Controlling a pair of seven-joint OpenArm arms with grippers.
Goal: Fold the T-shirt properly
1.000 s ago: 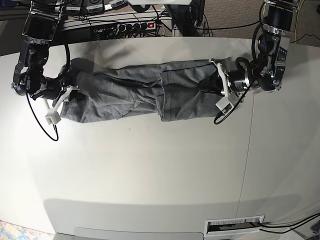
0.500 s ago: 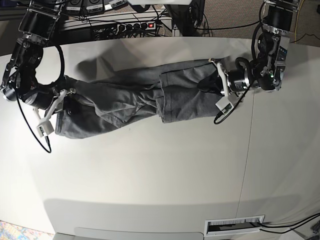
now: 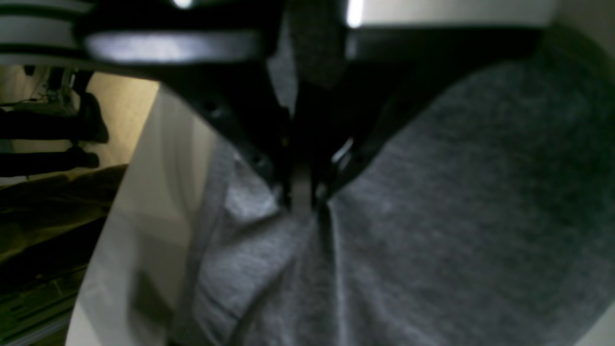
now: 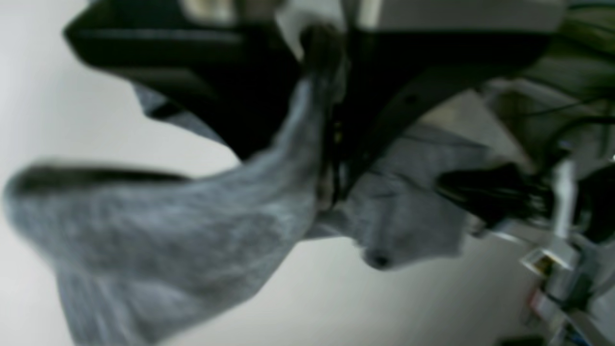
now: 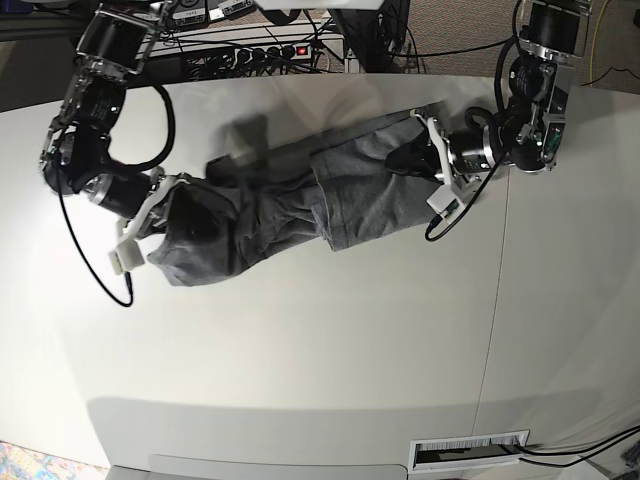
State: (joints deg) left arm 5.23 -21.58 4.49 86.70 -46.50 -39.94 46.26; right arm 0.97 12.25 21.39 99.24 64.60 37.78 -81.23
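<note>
The heather-grey T-shirt (image 5: 300,205) is stretched in a bunched band between my two arms over the white table (image 5: 320,340). My left gripper (image 5: 418,150), on the right in the base view, is shut on one end of the shirt (image 3: 432,202); its black fingers (image 3: 250,139) pinch a fold of cloth. My right gripper (image 5: 160,195), on the left in the base view, is shut on the other end and holds it lifted, so the cloth (image 4: 192,226) hangs in a pouch below the fingers (image 4: 230,110).
A power strip (image 5: 255,52) and cables lie behind the table's far edge. A white vent plate (image 5: 470,452) sits at the table's near edge. A cable (image 5: 90,260) loops from the right arm.
My right gripper has lifted and swung its end of the shirt inward toward the middle, bunching the cloth. My left gripper has shifted slightly up and back with its end.
</note>
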